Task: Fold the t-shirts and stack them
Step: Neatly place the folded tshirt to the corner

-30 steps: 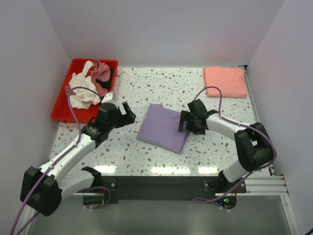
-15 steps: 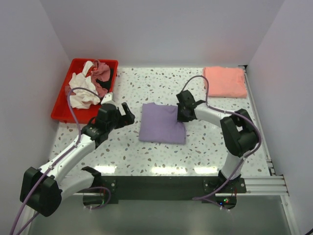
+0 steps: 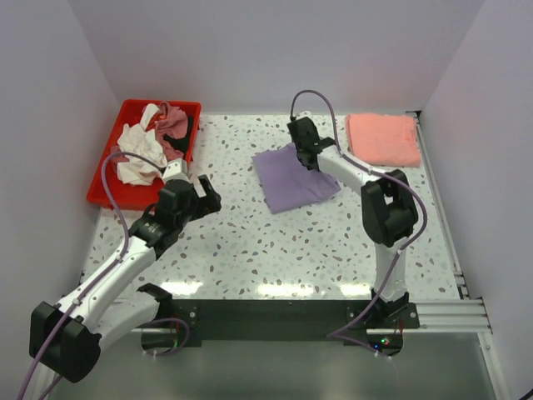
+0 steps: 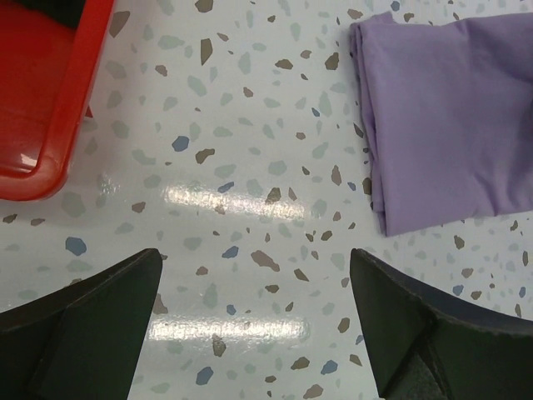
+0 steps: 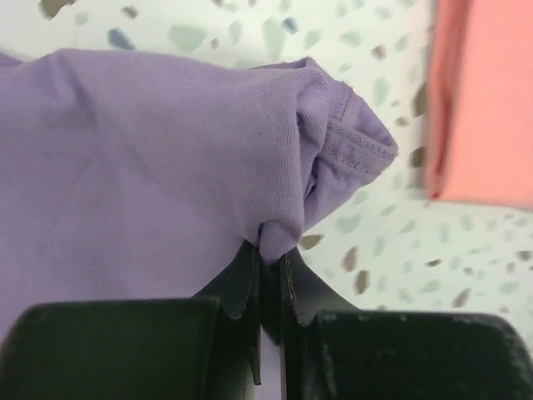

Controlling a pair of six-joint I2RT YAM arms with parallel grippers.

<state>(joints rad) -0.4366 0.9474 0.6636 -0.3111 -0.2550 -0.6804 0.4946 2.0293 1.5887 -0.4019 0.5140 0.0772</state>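
The right gripper (image 5: pixel 268 250) pinched one corner of the purple shirt (image 5: pixel 150 167), the left gripper (image 4: pixel 256 275) hung open; pulling could make the fold come undone

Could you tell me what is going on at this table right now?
The right hand is shut on a bunched edge of the folded lavender t-shirt, most of which lies on the table, left of the folded salmon-pink t-shirt in the far right corner. The left hand hangs open over the table beside the red tray, holding nothing. A heap of unfolded shirts lies in that tray.
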